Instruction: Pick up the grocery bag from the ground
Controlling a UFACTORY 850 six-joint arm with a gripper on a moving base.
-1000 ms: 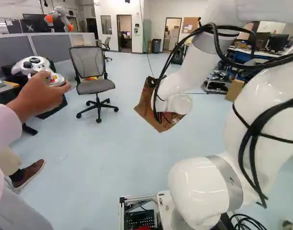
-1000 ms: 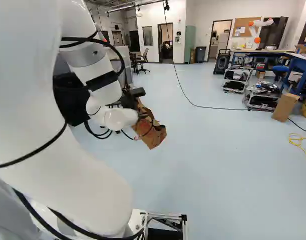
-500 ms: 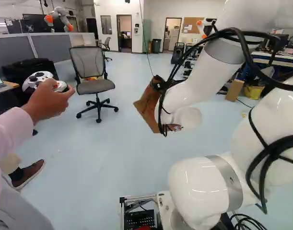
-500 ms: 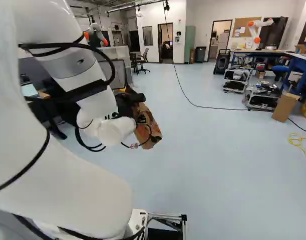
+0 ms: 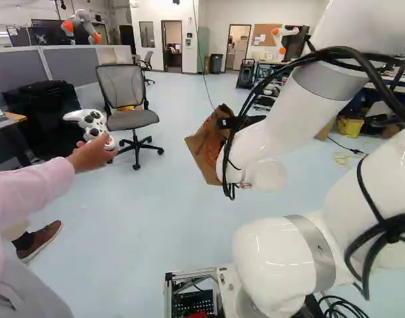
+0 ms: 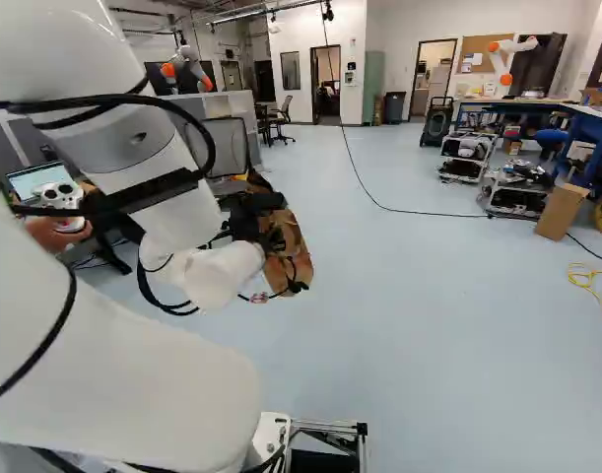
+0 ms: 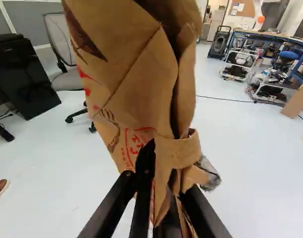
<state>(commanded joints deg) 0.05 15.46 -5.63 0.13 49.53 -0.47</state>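
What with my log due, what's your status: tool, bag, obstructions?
Tool shut on paper grocery bag. Bag off the floor. Office chair nearby, clear of bag.

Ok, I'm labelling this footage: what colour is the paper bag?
The bag is brown, with some red and dark brown print; it shows best in the wrist view.

Two of your views look from the base, behind the arm [image 5: 275, 136], one on its left and one on its right, ahead and slightly down. They share the paper bag [image 5: 205, 149], the office chair [image 5: 130, 120] and the far doorways [image 6: 435, 69]. Your third rides the wrist, very near the bag, facing the chair at left and carts [image 7: 268, 89] at far right.
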